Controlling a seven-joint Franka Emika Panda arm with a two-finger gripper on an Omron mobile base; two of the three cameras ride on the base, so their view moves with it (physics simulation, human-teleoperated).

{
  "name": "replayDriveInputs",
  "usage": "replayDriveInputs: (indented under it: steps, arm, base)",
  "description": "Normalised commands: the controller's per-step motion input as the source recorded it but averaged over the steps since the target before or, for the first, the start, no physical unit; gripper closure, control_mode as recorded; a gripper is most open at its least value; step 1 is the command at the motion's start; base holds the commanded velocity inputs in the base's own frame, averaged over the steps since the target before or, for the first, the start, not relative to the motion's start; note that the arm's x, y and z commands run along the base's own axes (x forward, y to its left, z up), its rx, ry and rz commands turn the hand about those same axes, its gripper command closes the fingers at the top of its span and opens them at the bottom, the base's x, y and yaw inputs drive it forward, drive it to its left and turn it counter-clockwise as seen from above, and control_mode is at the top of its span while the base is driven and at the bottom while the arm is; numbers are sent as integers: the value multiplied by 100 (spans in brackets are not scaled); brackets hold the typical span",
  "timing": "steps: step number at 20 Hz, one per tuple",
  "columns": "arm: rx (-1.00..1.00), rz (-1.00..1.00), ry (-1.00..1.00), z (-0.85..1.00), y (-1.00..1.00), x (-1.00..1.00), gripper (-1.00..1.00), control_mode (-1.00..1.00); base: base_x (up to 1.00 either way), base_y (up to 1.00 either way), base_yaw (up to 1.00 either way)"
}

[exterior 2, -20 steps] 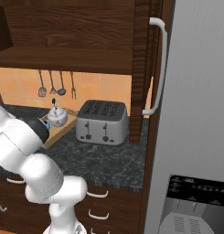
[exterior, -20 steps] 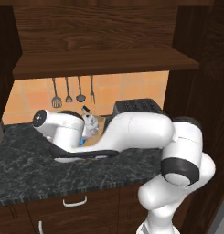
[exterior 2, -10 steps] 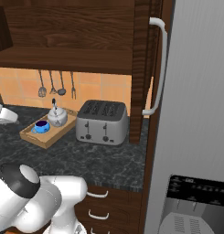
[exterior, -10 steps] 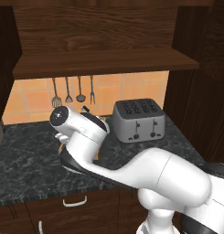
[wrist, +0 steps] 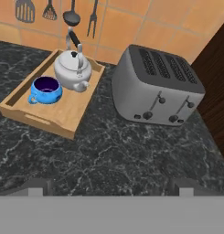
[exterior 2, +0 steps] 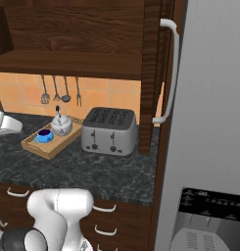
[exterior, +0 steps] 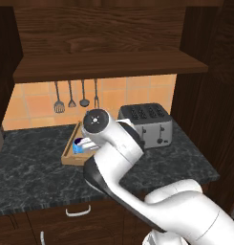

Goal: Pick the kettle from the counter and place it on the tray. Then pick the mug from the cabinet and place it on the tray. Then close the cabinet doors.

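Kettle point(wrist: 73, 67) and mug point(wrist: 45, 89) sit on the tray point(wrist: 63, 114); only the cabinet doors point(exterior 2: 152, 73) remain. My end effector point(wrist: 111, 189) is spread, holding nothing; next I reach for a door handle

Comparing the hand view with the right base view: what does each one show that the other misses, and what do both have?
Hand view alone: the toaster's four top slots and front levers close up, and the wide-set tips of the open claw at the bottom.

Right base view alone: the cabinet shelf, an open cabinet door with its silver handle, the drawers, and the grey fridge.

Both: kettle and mug on the tray, toaster beside it, the counter, hanging utensils.
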Motion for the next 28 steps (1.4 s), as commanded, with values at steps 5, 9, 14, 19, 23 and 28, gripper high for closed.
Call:
replayDriveInputs:
  steps: [5, 9, 14, 19, 23, 28]
  arm:
    - [0, 0, 2, 44, -27, -34, -100, -100]
    - [-3, 0, 3, 30, -19, -33, -100, -100]
    - [-2, 4, 0, 20, -12, -33, -100, -100]
    - [-5, 5, 0, 17, -1, -22, -100, -100]
    - [-7, 3, 0, 15, -7, -17, -100, -100]
    - [-10, 7, -2, 15, -4, -18, -100, -100]
  base:
    - [0, 0, 0]
    - [0, 0, 0]
    - [0, 0, 0]
    - [0, 0, 0]
    - [0, 0, 0]
    - [0, 0, 0]
